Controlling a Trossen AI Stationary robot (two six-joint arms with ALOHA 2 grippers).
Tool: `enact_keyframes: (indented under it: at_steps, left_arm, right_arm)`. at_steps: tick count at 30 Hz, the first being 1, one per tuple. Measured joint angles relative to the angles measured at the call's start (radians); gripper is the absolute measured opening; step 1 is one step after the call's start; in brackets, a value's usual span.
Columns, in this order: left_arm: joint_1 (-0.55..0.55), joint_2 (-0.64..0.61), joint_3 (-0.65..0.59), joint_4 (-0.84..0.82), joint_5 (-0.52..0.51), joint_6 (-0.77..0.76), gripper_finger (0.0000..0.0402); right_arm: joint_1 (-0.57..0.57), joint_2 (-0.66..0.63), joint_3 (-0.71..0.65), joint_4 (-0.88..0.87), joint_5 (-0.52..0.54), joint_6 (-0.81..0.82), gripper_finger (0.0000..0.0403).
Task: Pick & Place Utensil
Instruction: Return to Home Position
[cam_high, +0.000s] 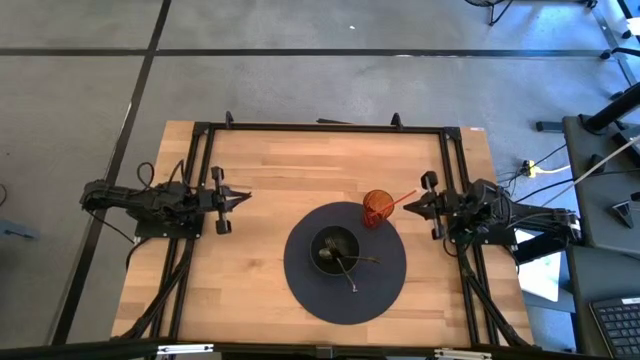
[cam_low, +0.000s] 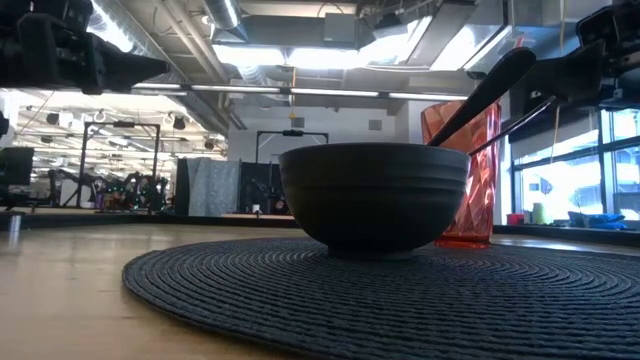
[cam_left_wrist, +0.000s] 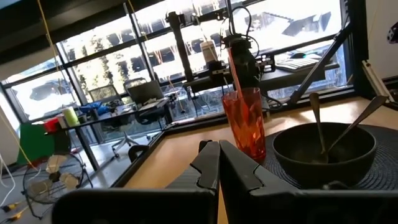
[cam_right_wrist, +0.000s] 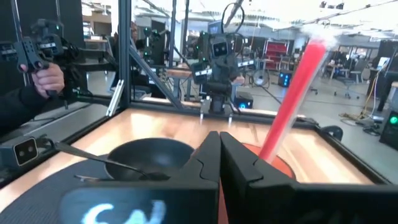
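A dark bowl (cam_high: 335, 248) stands on a round dark woven mat (cam_high: 345, 263) at the table's middle right. Two utensils (cam_high: 350, 265) rest in the bowl, their handles leaning out over its rim; they also show in the left wrist view (cam_left_wrist: 320, 127). An orange-red cup (cam_high: 377, 208) with a red straw (cam_high: 403, 200) stands on the mat's far edge. My left gripper (cam_high: 244, 197) is shut and empty at the table's left. My right gripper (cam_high: 407, 208) is shut and empty at the right, close to the straw's tip.
A black frame (cam_high: 330, 128) runs around the tabletop's far and side edges. Bare wood lies between my left gripper and the mat. In the right wrist view a person's hand (cam_right_wrist: 46, 78) holds a controller beyond the table.
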Motion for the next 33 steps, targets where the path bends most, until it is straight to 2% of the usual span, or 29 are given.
enact_keyframes:
  at_steps: [7, 13, 33]
  left_arm:
    - [-0.001, 0.000, 0.000, 0.003, 0.000, -0.009, 0.0003]
    - [-0.001, 0.000, 0.000, 0.004, 0.000, -0.021, 0.0001]
    - [-0.001, 0.000, 0.000, 0.001, -0.001, -0.020, 0.0006]
  right_arm:
    - [0.000, 0.000, 0.000, 0.001, 0.002, -0.033, 0.0014]
    - [0.000, 0.000, 0.000, 0.000, 0.078, -0.010, 0.0019]
    - [0.000, 0.000, 0.000, -0.009, 0.079, -0.007, 0.0021]
